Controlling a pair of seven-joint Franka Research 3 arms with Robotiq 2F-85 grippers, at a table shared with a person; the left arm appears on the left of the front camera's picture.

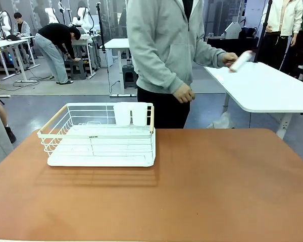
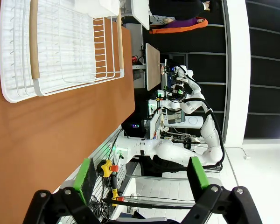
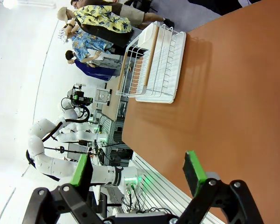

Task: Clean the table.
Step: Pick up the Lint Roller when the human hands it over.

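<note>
The table has a smooth reddish-brown top and spans the front view; it also shows in the left wrist view as the table and in the right wrist view as the table. My left gripper is open, its green pads wide apart with nothing between them, off the table's edge. My right gripper is open too, over the table's edge, holding nothing. A person in a grey hoodie stands at the far side, holding a white roller-like item in one hand.
A white wire dish rack with wooden handles sits on the left part of the table, holding a white cup holder. A white-topped table stands behind at the right. Other people and benches are farther back.
</note>
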